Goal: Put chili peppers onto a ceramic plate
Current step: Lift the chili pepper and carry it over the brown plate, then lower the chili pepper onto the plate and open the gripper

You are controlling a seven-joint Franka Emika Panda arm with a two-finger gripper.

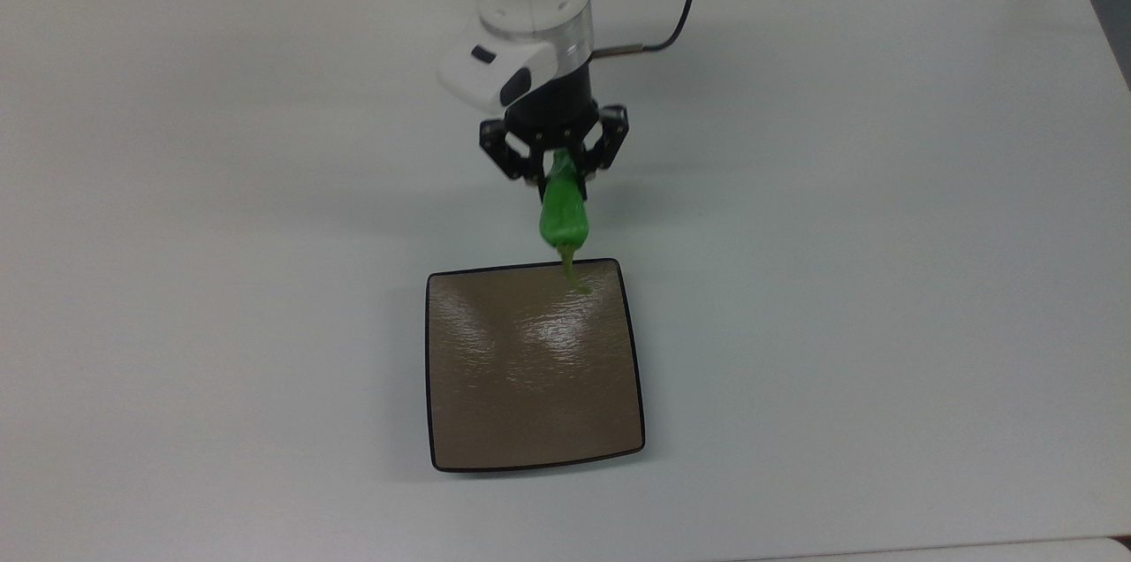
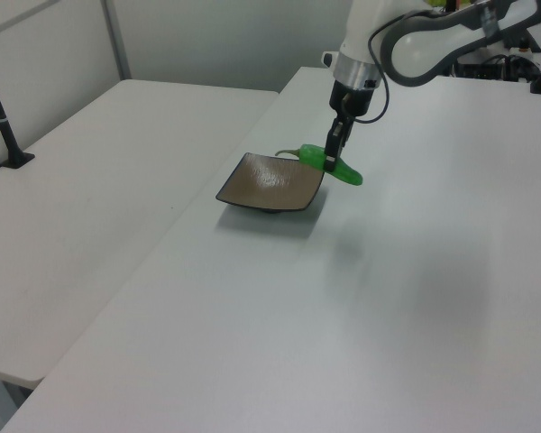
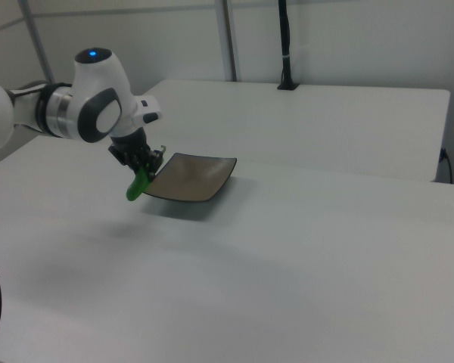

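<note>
Wide white matte table [image 1: 884, 279] carries the scene, with a second white table [image 2: 99, 162] alongside on the left view's left. White Franka arm with black wrist section [image 1: 530, 14] reaches in from the top view's upper edge, a black cable trailing off its wrist. Square, shallow ceramic plate, glossy brown-taupe with rippled surface and thin black rim [image 1: 530, 385], sits flat on the table near the top view's centre, bare. Black two-finger gripper [image 1: 555, 169] hangs clear of the table just beyond the plate's far edge, its fingers pinching the tapered half of a single bright green, glossy chili pepper [image 1: 564, 217]. Pepper is held off the surface, tilted with its stem end higher in the left view [image 2: 329, 164], thick end and thin olive-green stem [image 1: 573, 272] pointing toward the plate. Stem tip overlaps the plate's rim in the top view; pepper body lies outside it. In the right view the pepper [image 3: 138, 184] hangs beside the plate's near corner [image 3: 155, 193], above the table.
</note>
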